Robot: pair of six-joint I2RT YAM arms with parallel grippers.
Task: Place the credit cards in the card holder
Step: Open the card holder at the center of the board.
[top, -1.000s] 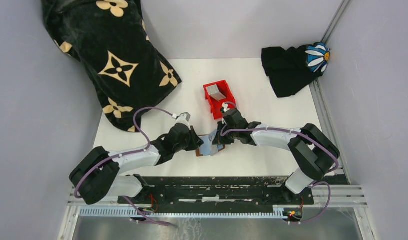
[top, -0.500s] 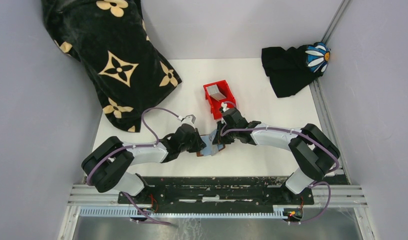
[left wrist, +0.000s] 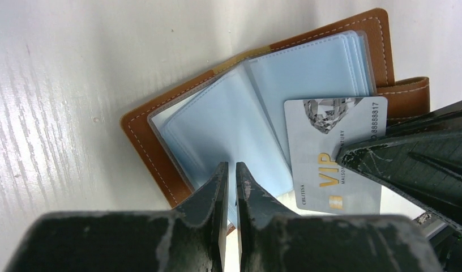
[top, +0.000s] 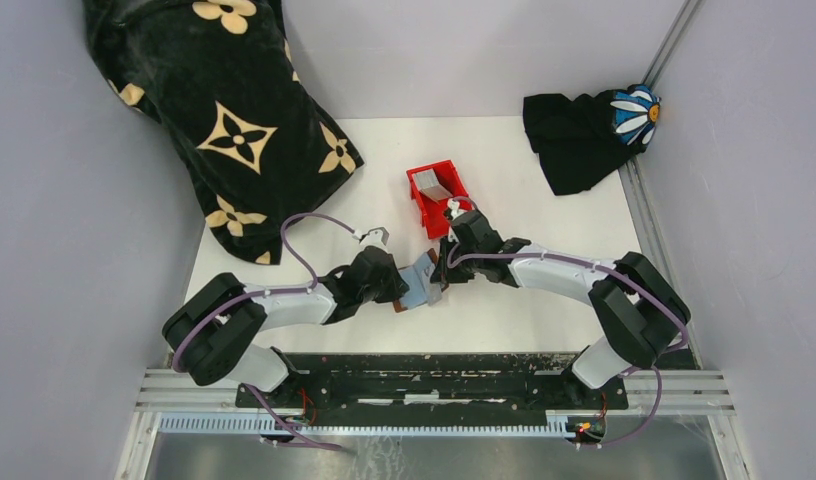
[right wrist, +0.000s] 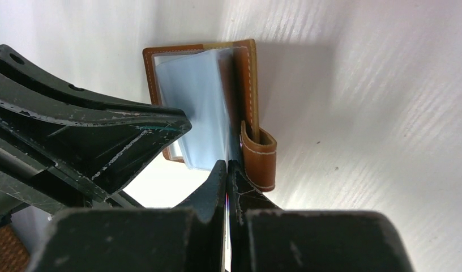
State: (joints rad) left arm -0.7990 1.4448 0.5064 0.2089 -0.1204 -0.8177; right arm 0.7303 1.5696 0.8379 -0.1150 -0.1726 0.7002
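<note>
The card holder [top: 414, 295] is a brown wallet lying open near the table's front, showing light blue plastic sleeves [left wrist: 229, 113] and a snap tab [right wrist: 259, 156]. My left gripper [top: 392, 283] is shut on one sleeve at the wallet's near edge [left wrist: 229, 168]. My right gripper [top: 442, 268] is shut on a silvery credit card [left wrist: 333, 150] marked VIP. The card's far end lies over the right-hand sleeves. In the right wrist view the card is edge-on between the fingers [right wrist: 227, 165]. Another grey card [top: 434, 187] lies in the red bin.
The red bin [top: 456, 213] stands just behind the right gripper. A black cloth with gold flowers [top: 224, 120] covers the far left. A black cloth with a daisy [top: 584, 135] lies at the far right. Grey walls close in both sides.
The left gripper has lowered slightly at the wallet. The right gripper has moved slightly away from the arms' bases with the card.
</note>
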